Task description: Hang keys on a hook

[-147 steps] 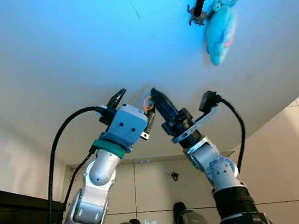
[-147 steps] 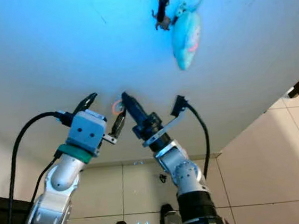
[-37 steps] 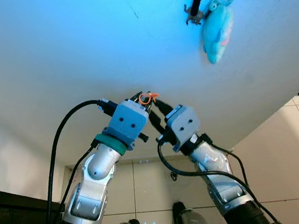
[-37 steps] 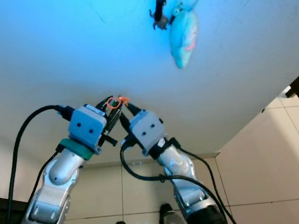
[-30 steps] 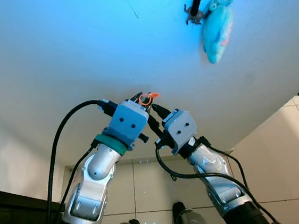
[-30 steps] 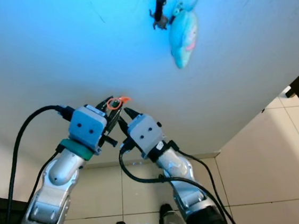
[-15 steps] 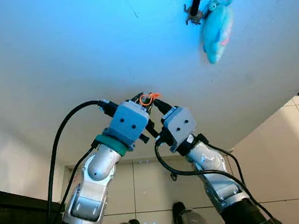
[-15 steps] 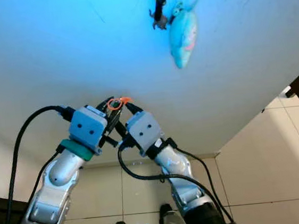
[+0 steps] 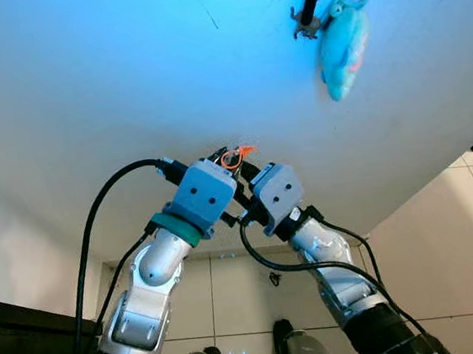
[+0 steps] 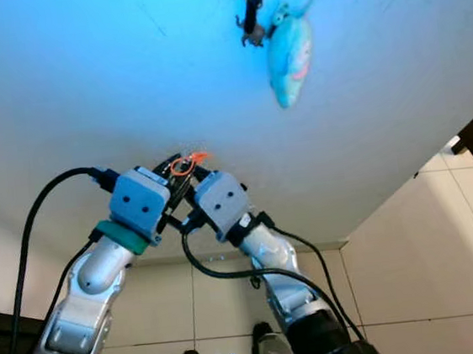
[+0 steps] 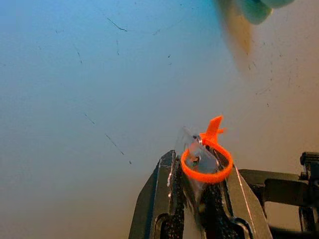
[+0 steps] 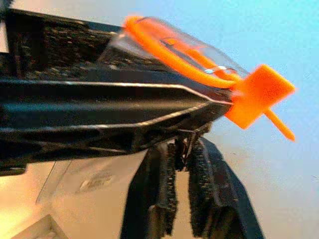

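Both arms were raised in front of the wall (image 9: 84,91), their tips meeting low and well apart from the hooks above; the left gripper (image 11: 195,175) had its jaws pressed together on the keys (image 11: 201,160), pinching a clear tag with an orange loop (image 11: 206,164) that stood up out of its tips; the right gripper (image 12: 182,149) sat just beside it, touching or nearly so, its jaws almost closed right under the left gripper's tip, but whether they pinched any part of the keys could not be told; a blue plush fish (image 9: 343,46) and a dark key fob (image 9: 309,2) already hung high on the wall, up and to the right.

The step in hand seemed to be a handover or a re-grip, getting the loop free and open before the lift; the hanging itself was not yet begun; the next move would call for one gripper to hold the keys firmly with the loop sticking out, then a reach up and to the right to slip the loop over a free hook; the loop was small, so the aim would need care.
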{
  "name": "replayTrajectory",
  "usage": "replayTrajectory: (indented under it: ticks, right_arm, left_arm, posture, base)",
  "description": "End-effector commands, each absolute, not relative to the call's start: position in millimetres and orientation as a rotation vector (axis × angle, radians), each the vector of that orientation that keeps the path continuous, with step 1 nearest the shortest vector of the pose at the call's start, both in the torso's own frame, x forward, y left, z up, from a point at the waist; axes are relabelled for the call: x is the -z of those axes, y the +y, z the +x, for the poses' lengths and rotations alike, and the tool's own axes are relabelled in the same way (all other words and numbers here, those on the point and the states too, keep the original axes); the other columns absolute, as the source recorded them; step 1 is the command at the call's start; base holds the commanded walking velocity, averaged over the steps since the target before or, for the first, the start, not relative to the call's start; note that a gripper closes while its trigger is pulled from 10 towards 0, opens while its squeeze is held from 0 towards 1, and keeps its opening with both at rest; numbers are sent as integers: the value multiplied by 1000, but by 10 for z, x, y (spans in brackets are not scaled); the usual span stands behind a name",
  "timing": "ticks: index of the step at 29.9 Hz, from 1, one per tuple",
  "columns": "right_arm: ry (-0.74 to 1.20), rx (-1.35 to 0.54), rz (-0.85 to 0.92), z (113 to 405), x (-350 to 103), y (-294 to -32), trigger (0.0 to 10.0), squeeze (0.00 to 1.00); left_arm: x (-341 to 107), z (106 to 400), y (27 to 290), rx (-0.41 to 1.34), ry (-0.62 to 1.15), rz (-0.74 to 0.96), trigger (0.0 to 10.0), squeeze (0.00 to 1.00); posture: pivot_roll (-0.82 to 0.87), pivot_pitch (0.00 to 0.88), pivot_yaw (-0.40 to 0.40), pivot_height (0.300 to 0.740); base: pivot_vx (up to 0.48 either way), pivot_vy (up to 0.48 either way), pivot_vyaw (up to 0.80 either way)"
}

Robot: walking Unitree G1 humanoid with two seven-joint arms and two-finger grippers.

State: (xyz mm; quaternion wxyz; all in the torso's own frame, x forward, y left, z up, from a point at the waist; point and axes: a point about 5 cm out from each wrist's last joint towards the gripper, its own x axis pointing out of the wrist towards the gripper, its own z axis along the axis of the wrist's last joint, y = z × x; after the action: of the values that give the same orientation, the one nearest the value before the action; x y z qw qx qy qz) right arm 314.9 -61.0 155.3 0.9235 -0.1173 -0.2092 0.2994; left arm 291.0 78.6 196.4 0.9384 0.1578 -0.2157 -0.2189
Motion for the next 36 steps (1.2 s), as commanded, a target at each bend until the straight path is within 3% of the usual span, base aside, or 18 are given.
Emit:
replayTrajectory:
  ticks: [1, 10, 11, 13, 14, 30, 31, 32, 36]
  right_arm:
    - [-436, -640, -246, 3125, -1537, -565, 0, 0]
    - [-442, -632, -262, 3109, -1521, -593, 0, 0]
    - [-442, -621, -260, 3114, -1521, -608, 0, 0]
    - [-442, -621, -260, 3114, -1521, -608, 0, 0]
    - [-442, -594, -260, 3134, -1524, -642, 0, 0]
    - [-453, -475, -184, 3202, -1597, -779, 0, 0]
    - [-455, -463, -177, 3215, -1614, -797, 0, 0]
    - [-456, -455, -174, 3224, -1621, -807, 0, 0]
    - [-453, -455, -174, 3227, -1616, -811, 0, 0]
  left_arm:
    - [-1920, 2874, 768, 462, -430, 332, 0, 0]
    - [-1883, 2885, 771, 456, -420, 353, 0, 0]
    - [-1880, 2890, 774, 450, -421, 365, 6706, 0]
    - [-1880, 2890, 774, 450, -421, 365, 6706, 0]
    - [-1854, 2893, 783, 453, -424, 415, 10000, 0]
    - [-1663, 2777, 779, 589, -405, 567, 10000, 0]
    - [-1620, 2750, 770, 628, -405, 603, 10000, 212]
    - [-1587, 2734, 769, 658, -401, 619, 10000, 1000]
    - [-1564, 2731, 789, 676, -396, 643, 10000, 1000]
  posture:
    - [-107, 187, 63, 740]
    - [-118, 191, 66, 740]
    - [-118, 191, 66, 740]
    - [-118, 191, 66, 740]
    - [-117, 193, 66, 740]
    - [-116, 202, 65, 740]
    - [-117, 202, 64, 740]
    - [-119, 202, 64, 740]
    - [-117, 203, 64, 740]
  base:
    - [0, 0, 0]
    - [0, 0, 0]
    - [0, 0, 0]
    - [0, 0, 0]
    - [0, 0, 0]
    - [0, 0, 0]
    - [0, 0, 0]
    - [0, 0, 0]
    - [0, 0, 0]
